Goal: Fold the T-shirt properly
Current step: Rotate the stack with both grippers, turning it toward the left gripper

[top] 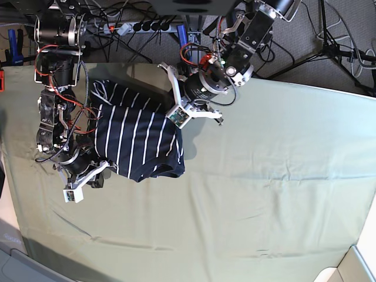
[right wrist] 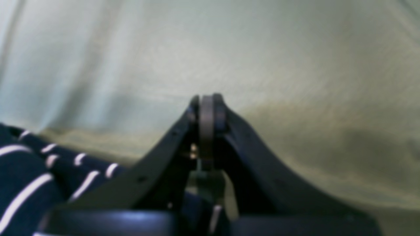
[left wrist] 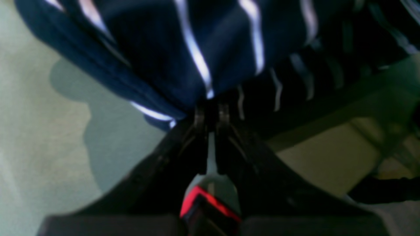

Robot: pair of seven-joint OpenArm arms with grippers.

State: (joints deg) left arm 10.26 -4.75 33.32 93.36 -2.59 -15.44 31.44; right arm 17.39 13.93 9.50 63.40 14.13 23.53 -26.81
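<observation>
Two grippers are mine, and both have their jaws drawn together; nearest the front of the base view, my right gripper (top: 101, 174) hovers over the pale green cloth (top: 264, 194), clenched on nothing, its fingertips (right wrist: 207, 108) pressed flat against each other above bare cloth; just beside it lies the T-shirt (top: 138, 144), dark navy with thin white stripes, bunched toward the table's back left; farther back, my left gripper (top: 175, 120) pinches a fold of that striped fabric at its upper right edge; beyond the table's rear edge, cables and a power strip (top: 132, 26) trail across the floor.
</observation>
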